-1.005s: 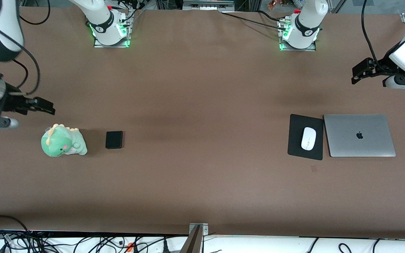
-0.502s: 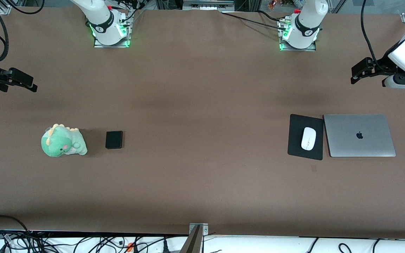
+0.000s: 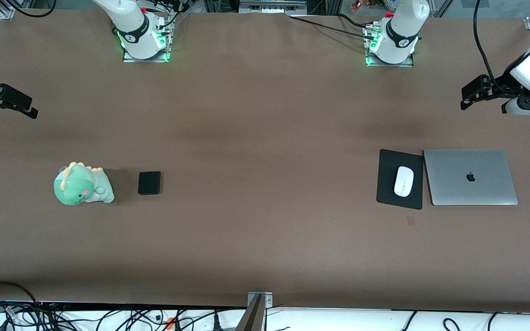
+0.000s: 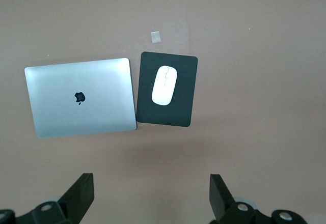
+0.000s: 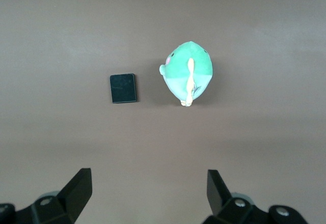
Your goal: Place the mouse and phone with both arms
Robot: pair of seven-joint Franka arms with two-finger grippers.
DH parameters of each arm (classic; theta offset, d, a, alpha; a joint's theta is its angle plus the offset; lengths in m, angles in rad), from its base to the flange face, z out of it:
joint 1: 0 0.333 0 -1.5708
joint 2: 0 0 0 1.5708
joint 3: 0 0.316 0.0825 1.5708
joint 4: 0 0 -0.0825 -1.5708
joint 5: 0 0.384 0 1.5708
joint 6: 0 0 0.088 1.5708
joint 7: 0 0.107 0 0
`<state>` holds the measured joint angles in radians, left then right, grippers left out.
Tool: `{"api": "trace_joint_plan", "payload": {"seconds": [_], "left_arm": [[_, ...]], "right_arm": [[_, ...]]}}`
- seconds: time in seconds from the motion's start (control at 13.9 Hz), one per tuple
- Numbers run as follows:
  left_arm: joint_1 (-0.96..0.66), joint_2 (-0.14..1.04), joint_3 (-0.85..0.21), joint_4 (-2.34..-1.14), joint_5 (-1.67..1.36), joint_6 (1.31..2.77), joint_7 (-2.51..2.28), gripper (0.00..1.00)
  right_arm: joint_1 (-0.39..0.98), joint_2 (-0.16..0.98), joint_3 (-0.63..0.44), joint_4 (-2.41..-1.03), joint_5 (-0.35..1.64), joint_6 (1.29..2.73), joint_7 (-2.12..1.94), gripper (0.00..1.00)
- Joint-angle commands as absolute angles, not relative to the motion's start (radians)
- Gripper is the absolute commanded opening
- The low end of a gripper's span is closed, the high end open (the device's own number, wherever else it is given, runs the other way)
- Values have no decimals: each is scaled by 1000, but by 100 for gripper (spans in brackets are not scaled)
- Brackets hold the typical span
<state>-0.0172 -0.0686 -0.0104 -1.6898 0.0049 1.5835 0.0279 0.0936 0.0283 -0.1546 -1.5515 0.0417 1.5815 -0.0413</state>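
table [image 3: 265,115]: brown, matte | cables [image 3: 108,317]: along near edge | lighting: even

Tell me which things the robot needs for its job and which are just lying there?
For the job: the mouse on the mouse pad; the phone; the open left pincer; the open right pincer.

Just lying about: the laptop; the green dinosaur toy.

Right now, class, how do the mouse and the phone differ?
The mouse is white and oval; the phone is black and squarish. The mouse rests on a black pad beside the laptop; the phone lies on the bare table beside a plush dinosaur. No gripper touches either.
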Motion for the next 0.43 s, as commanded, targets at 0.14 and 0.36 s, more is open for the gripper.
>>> {"api": "trace_joint_plan", "payload": {"seconds": [0.14,0.36], "left_arm": [[-9,-84,-6,-1680,18,1565,41,100],[-9,-83,-8,-1669,21,1559,40,100]], "right_arm": [[87,31,-141,-1523,23,1554,-21,100],[87,31,-141,-1523,25,1554,-20,100]]}}
